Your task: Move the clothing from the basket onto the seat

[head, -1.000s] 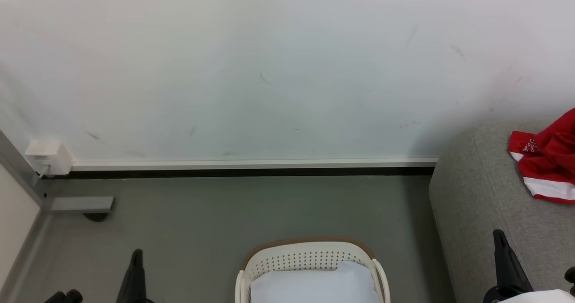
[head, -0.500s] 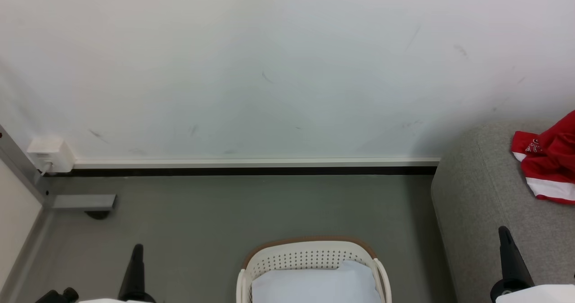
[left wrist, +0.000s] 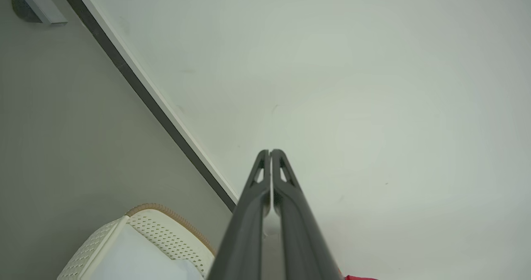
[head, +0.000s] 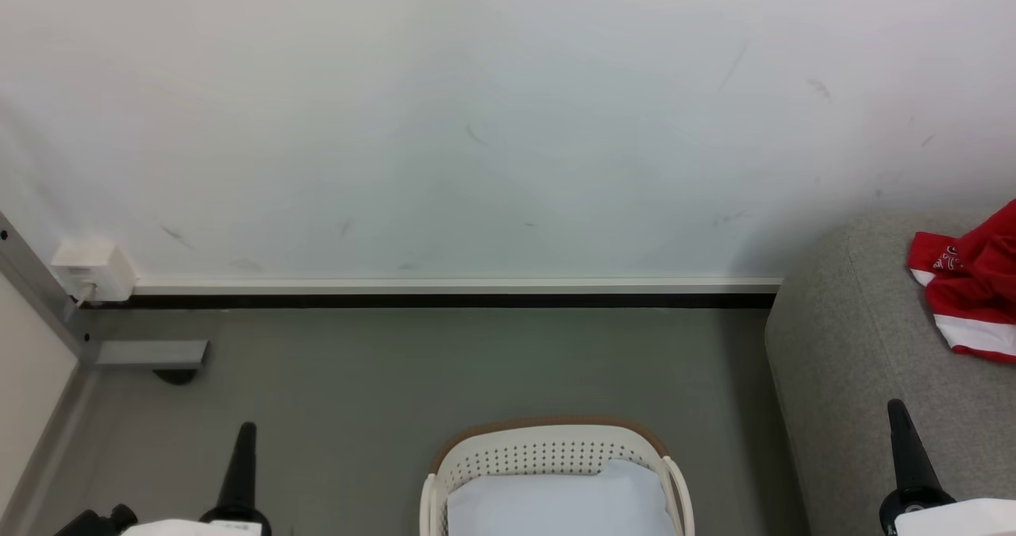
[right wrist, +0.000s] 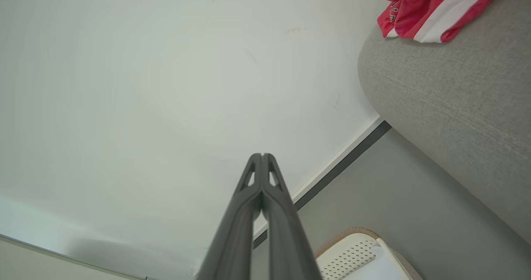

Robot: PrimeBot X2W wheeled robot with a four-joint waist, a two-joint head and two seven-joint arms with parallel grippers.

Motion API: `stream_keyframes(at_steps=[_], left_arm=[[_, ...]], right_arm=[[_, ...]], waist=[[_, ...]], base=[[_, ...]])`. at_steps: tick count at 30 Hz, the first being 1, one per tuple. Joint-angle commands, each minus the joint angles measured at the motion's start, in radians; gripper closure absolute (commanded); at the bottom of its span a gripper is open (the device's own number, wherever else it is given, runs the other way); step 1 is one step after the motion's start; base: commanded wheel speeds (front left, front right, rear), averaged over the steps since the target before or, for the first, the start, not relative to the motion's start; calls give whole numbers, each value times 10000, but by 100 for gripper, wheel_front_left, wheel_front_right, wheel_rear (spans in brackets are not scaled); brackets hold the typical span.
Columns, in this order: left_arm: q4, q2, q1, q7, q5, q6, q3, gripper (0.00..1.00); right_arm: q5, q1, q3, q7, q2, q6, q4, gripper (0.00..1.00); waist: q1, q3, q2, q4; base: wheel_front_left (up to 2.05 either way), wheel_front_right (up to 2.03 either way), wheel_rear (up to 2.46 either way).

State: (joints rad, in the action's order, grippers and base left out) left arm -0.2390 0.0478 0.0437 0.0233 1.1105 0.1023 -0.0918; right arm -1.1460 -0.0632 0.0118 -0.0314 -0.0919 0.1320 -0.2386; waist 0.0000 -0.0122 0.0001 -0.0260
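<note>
— Since the grippers are nearest, start there: what are they doing?

— The left gripper (head: 246, 431) and right gripper (head: 898, 406) each have their two dark fingers pressed together, tips meeting, with nothing caught between them. Both point up and away, and I can make out no contact with anything. The wrist views agree: closed and empty.

— And the basket?

— The basket (head: 548, 424) stands on the floor (head: 381, 361) just ahead, between the two arms. Inside it I see a plain pale cloth (head: 556, 504) and no red at all, though its near end is cut off by the bottom of the head view.

— So where is the jersey?

— Farther off on the right. The jersey (head: 968, 306) lies crumpled on top of the sofa (head: 841, 377), towards the end that meets the wall (head: 476, 123), and it runs out past the right edge of the view.

— Which step is this, then?

— My judgement is that the transfer is done, with both arms parked low in what looks like a rest pose. The pale cloth is not the garment asked for, so it should stay put.

— Anything left to do?

— At most a look into the hidden near part of the basket. If more clothing lay there, a gripper would have to open first, then reach down past the rim.
</note>
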Motion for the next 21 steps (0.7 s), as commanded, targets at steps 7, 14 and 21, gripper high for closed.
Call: stream_keyframes(at_steps=[7,14,21], left_arm=[[52,54,266,-233,898,97,-80,100],[35,53,331,-415,1528,129,-107,100],[18,52,410,-577,2133,155,-134,100]], right_arm=[[-821,-276,199,231,41,-13,34,100],[-1424,-309,319,420,92,-15,20,100],[-1984,-347,437,587,131,-16,7,100]], waist=[[0,17,-1,29],[0,34,-1,58],[0,51,-1,87]], base=[[0,0,0],[0,0,0],[0,0,0]])
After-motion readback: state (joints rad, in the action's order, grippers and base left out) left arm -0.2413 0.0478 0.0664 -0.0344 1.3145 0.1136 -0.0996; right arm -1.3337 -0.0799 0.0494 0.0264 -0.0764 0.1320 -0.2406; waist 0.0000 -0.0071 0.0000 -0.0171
